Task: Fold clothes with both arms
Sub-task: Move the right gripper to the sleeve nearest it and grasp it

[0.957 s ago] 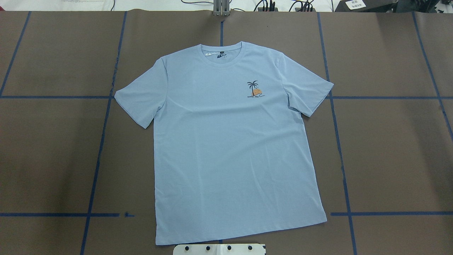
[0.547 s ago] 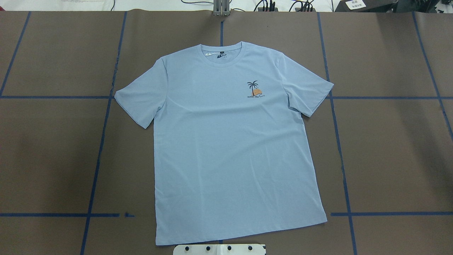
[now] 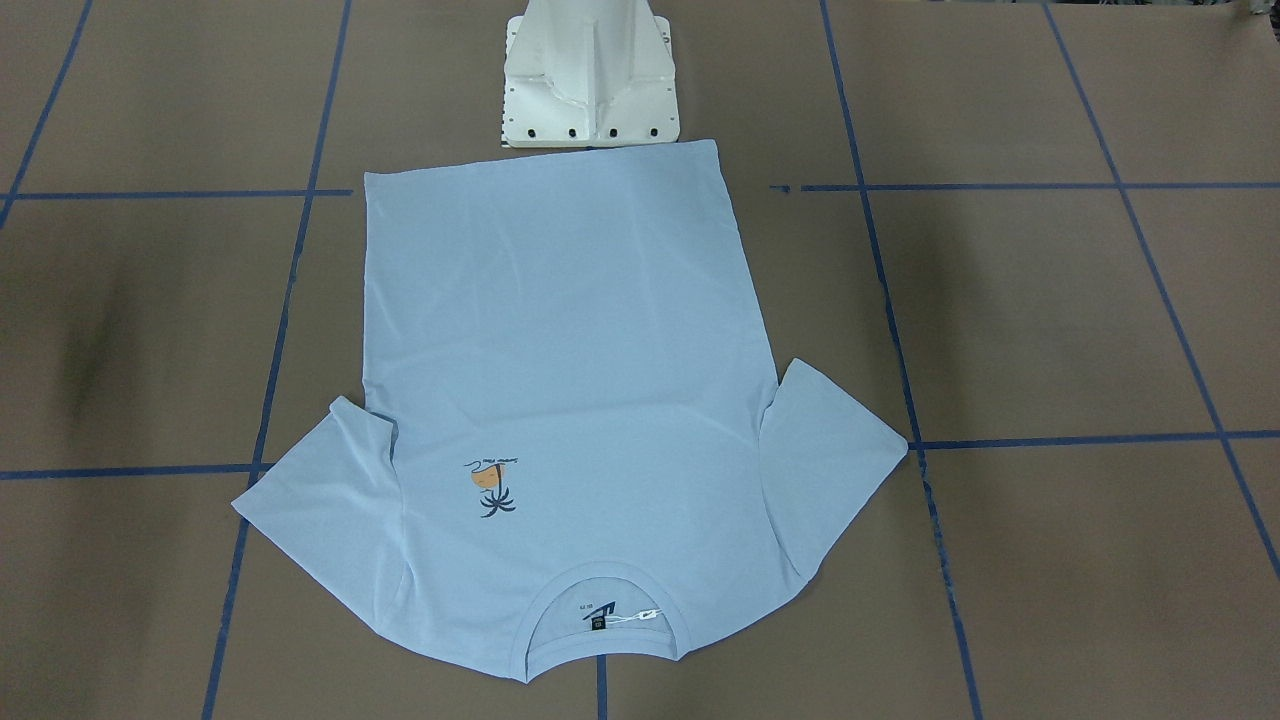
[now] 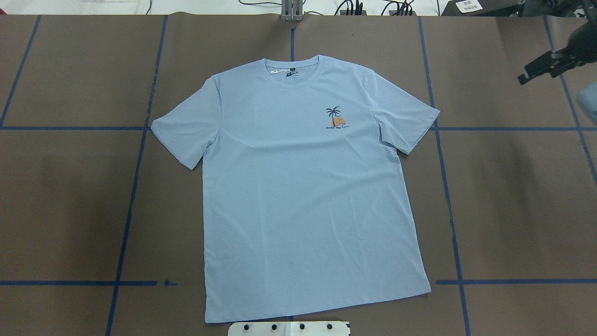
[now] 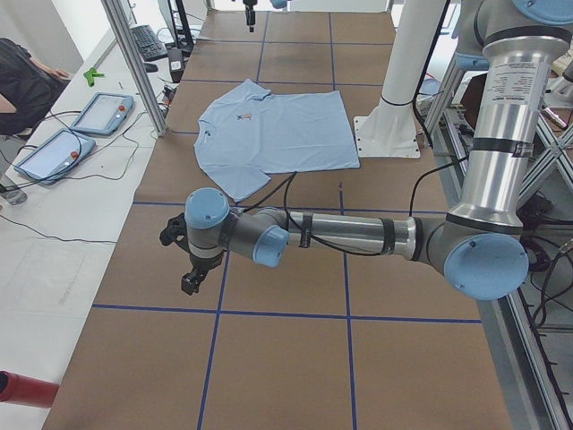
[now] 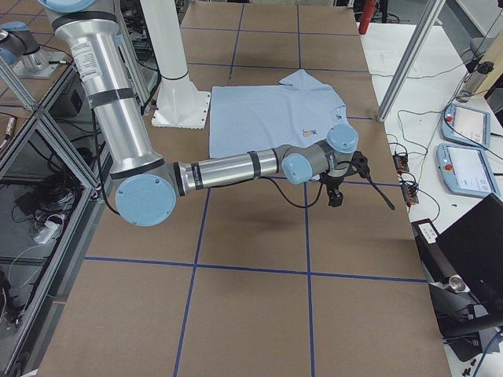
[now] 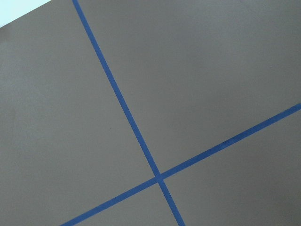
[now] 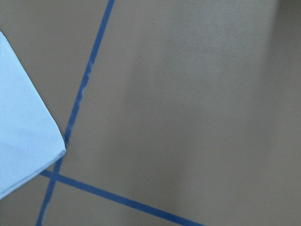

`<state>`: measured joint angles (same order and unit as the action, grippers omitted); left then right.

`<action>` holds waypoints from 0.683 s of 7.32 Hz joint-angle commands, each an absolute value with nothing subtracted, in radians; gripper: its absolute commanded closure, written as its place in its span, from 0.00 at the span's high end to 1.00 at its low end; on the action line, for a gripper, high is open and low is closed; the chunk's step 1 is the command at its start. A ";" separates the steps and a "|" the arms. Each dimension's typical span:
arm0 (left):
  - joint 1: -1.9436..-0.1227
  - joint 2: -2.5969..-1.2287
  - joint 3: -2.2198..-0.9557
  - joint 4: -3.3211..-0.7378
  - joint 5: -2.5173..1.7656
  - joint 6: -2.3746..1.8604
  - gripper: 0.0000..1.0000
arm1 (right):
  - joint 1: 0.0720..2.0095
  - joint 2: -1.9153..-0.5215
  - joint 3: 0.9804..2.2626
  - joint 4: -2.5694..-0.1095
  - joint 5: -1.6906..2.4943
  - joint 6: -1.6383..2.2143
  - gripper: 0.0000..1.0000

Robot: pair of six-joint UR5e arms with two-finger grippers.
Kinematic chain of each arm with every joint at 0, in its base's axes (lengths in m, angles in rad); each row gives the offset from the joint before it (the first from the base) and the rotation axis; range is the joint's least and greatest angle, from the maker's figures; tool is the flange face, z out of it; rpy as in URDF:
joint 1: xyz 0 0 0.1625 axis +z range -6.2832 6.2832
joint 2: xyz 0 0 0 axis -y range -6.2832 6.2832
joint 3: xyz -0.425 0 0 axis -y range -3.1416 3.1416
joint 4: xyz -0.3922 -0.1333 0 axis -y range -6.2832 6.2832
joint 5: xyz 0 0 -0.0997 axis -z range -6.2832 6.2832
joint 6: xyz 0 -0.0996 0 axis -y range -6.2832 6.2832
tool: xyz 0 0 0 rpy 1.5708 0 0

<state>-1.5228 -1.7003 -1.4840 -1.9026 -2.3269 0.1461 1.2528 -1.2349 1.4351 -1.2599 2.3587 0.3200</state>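
Note:
The light blue T-shirt [image 4: 298, 186] lies flat and face up in the middle of the brown table, collar [image 4: 291, 70] at the far side, hem near the robot. Its palm print [image 4: 336, 116] shows on the chest, and also in the front view [image 3: 492, 480]. My right gripper [image 4: 536, 72] hangs above the table at the far right, well clear of the right sleeve [image 4: 406, 121]; I cannot tell whether it is open or shut. A sleeve corner shows in the right wrist view [image 8: 19, 141]. My left gripper [image 5: 190, 283] shows only in the left side view, far from the shirt; I cannot tell its state.
The white pedestal base [image 3: 590, 80] stands just behind the hem. Blue tape lines [image 4: 447, 196] grid the brown table cover. An aluminium post [image 4: 291, 9] and cables sit at the far edge. Tablets [image 5: 98, 112] and a seated person are beyond the far edge.
My right gripper has come into the overhead view at the top right; before it was out of view. The T-shirt has not moved.

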 commanded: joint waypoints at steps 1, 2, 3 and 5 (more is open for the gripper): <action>-1.520 -1.713 -1.462 -1.959 -2.329 0.023 1.00 | 1.093 -1.149 1.390 -1.152 2.257 0.596 1.00; -1.520 -1.710 -1.463 -1.960 -2.329 0.023 1.00 | 1.034 -1.146 1.387 -1.122 2.209 0.604 1.00; -1.520 -1.706 -1.462 -1.962 -2.329 0.023 1.00 | 1.007 -1.140 1.382 -1.120 2.191 0.607 1.00; -1.519 -1.706 -1.462 -1.962 -2.330 0.023 1.00 | 0.986 -1.102 1.304 -1.118 2.189 0.609 1.00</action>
